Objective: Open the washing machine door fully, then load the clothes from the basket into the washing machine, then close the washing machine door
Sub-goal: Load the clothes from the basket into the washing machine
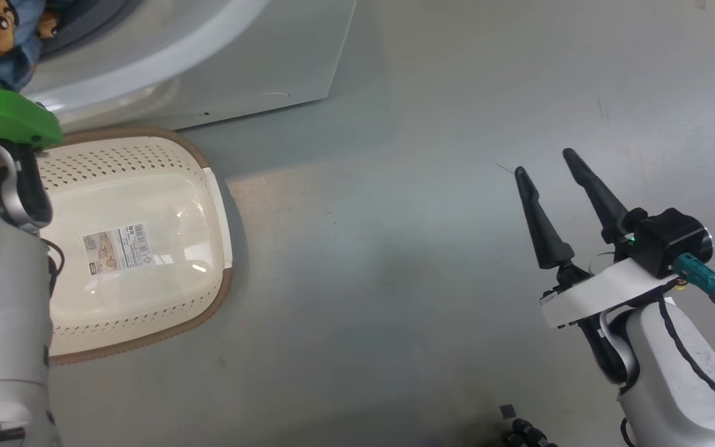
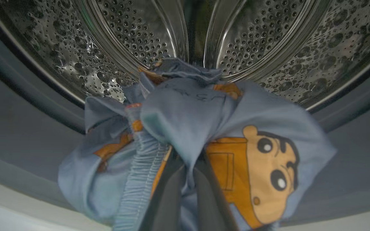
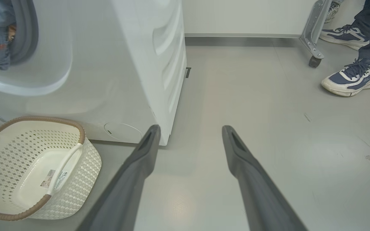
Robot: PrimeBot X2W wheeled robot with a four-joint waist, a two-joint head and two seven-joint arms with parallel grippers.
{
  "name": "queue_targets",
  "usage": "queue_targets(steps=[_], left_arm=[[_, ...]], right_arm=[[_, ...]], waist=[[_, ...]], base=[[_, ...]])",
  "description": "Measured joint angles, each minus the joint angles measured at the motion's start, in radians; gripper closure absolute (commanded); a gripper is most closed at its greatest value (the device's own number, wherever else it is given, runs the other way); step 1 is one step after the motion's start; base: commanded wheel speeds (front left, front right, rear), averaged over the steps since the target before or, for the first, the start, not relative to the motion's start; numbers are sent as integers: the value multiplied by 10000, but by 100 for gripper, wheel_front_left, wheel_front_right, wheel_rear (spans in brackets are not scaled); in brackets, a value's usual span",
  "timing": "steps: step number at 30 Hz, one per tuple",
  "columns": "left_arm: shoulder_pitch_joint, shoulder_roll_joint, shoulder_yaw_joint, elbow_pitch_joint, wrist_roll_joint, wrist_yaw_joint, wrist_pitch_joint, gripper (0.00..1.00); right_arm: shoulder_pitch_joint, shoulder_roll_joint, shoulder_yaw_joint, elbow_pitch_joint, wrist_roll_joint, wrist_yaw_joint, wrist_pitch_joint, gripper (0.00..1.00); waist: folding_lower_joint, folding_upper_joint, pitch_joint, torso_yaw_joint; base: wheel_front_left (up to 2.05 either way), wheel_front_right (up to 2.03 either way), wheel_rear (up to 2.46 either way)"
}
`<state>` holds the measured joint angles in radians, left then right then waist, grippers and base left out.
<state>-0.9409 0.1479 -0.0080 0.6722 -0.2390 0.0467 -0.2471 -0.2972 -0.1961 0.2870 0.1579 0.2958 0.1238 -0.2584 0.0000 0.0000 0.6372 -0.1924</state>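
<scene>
Clothes (image 2: pixel 185 128) are at the mouth of the washing machine (image 1: pixel 258 62): a blue bundle with an orange cartoon print. The left end effector (image 2: pixel 187 162) is clamped on it, fingers close together with fabric pinched between them. The bundle hangs over the grey gasket (image 2: pixel 18 128), with the perforated steel drum (image 2: pixel 133 35) right behind. Head view: the same fabric is at the top left corner, inside the opening, above the green part of the left arm (image 1: pixel 4 115). Basket (image 1: pixel 215 205) stands on the floor (image 1: pixel 395 248) just beside the machine front, below the opening, label sticker (image 1: pixel 115 248) on its bottom in plain sight. Right end effector (image 1: pixel 545 162) is well apart from the machine, over the floor, fingers spread, gripping nothing. Right wrist view: a person's shoes (image 3: pixel 352 78) at the far right.
</scene>
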Motion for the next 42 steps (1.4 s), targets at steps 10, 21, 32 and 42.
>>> queue_targets(steps=[10,21,32,42], left_arm=[[-796,535,251,717,123,142,-10,100],[-2206,995,290,1101,522,336,2,100],[-3455,1310,395,1442,635,387,2,100],[-4999,1670,926,957,535,535,-63,100]], right_arm=[[46,100,345,173,88,0,0,0],[213,92,533,167,142,0,0,0],[244,167,798,142,215,0,0,0],[417,140,740,-127,253,0,0,0]], waist=[[0,0,-85,-517],[0,0,246,-937],[0,0,703,-1368],[0,0,1150,-1730]], base=[[0,0,0],[0,0,0],[0,0,0],[0,0,0]])
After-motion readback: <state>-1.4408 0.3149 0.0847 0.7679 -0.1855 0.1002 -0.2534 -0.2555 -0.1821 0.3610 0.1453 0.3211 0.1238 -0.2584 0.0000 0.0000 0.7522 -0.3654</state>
